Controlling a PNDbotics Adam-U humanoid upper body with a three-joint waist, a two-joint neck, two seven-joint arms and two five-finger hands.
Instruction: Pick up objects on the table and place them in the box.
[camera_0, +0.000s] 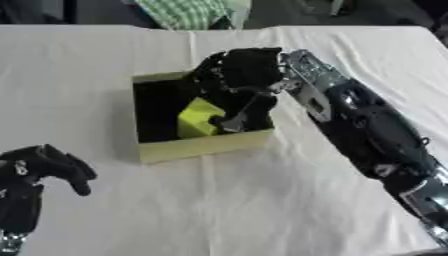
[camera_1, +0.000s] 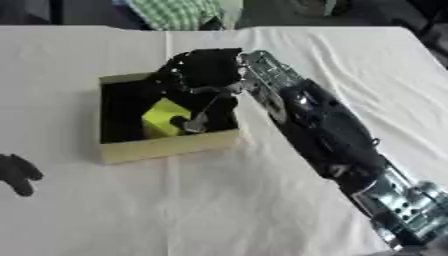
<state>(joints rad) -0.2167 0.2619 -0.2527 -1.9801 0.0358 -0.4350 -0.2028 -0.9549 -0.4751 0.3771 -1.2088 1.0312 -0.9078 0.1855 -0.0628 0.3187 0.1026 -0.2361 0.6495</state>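
An open cardboard box (camera_0: 203, 145) with a dark inside stands in the middle of the white tablecloth. My right hand (camera_0: 241, 75) reaches into it from the right, its arm crossing the table's right half. Inside, a yellow-green block (camera_0: 198, 118) sits tilted near the front wall. The right hand's fingers curl over the block's top and its thumb (camera_0: 231, 122) lies against the block's right side. The hand hides the right and back part of the box's inside. My left hand (camera_0: 44, 167) rests at the lower left, fingers relaxed and holding nothing.
The white tablecloth (camera_0: 227, 210) is creased and covers the whole table. Someone in a green checked garment (camera_0: 188, 12) is at the far edge, touching nothing. No other loose object shows on the cloth.
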